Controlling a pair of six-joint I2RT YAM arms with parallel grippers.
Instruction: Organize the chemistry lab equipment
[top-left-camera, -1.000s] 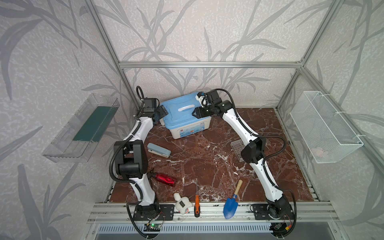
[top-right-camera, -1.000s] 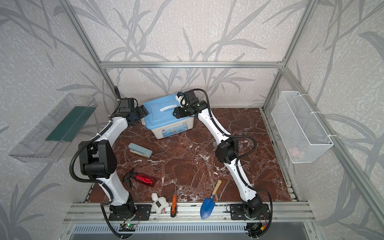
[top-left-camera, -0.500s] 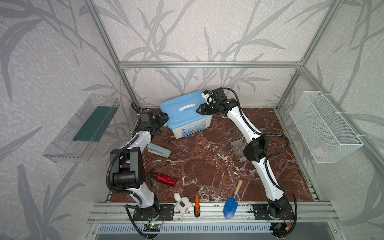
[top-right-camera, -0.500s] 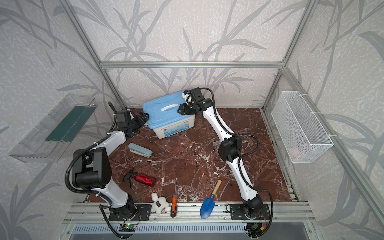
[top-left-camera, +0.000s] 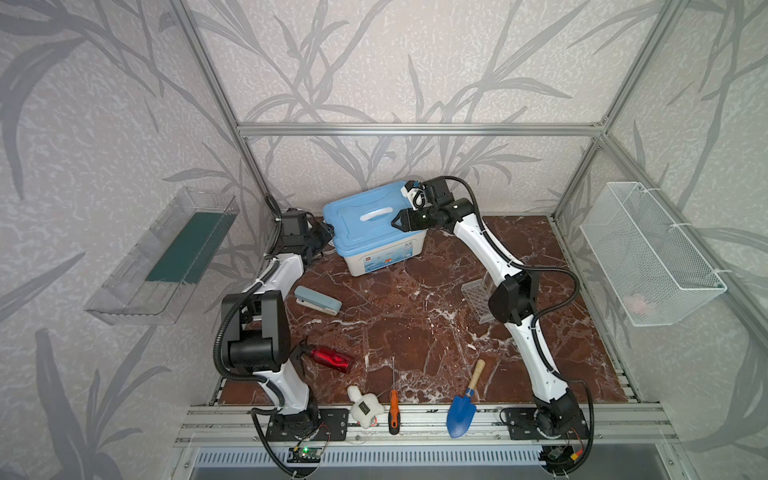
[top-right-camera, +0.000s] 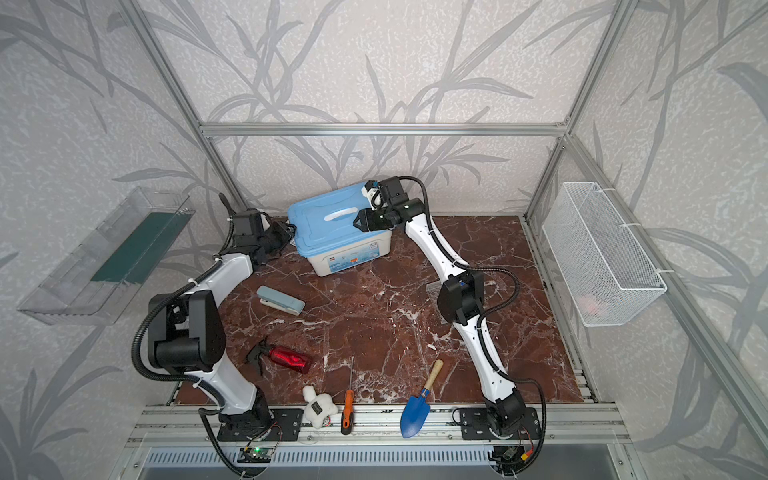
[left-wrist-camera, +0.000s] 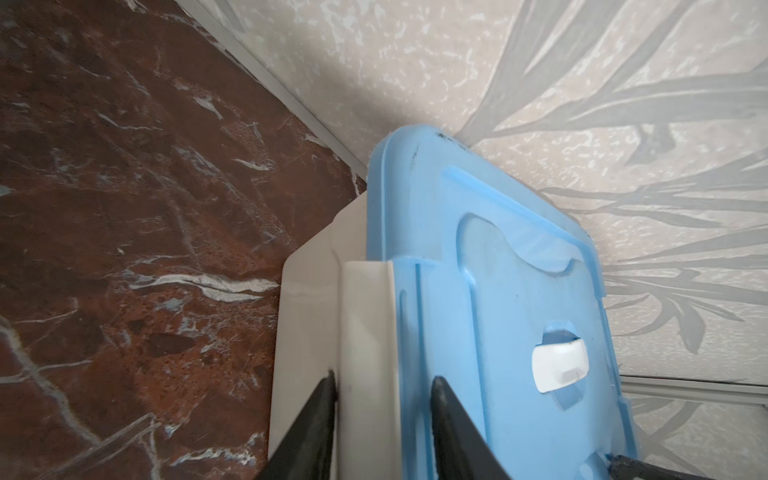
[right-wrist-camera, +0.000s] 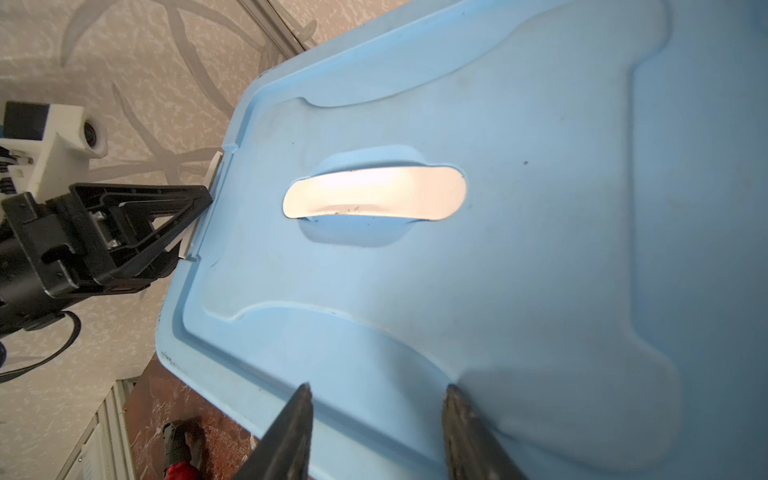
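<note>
Straddling the white latch (left-wrist-camera: 365, 332) on the box's left end with left jaws, grip unclear, we likely mean to unclip it; right jaws, apart, brace the blue lid (right-wrist-camera: 540, 208).

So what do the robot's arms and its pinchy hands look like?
The left arm and right arm have white tube-shaped links, chunky black joints and ribbed black cables looping alongside. The left gripper and right gripper each have two thin, pointed black fingers, beside a white camera block.
</note>
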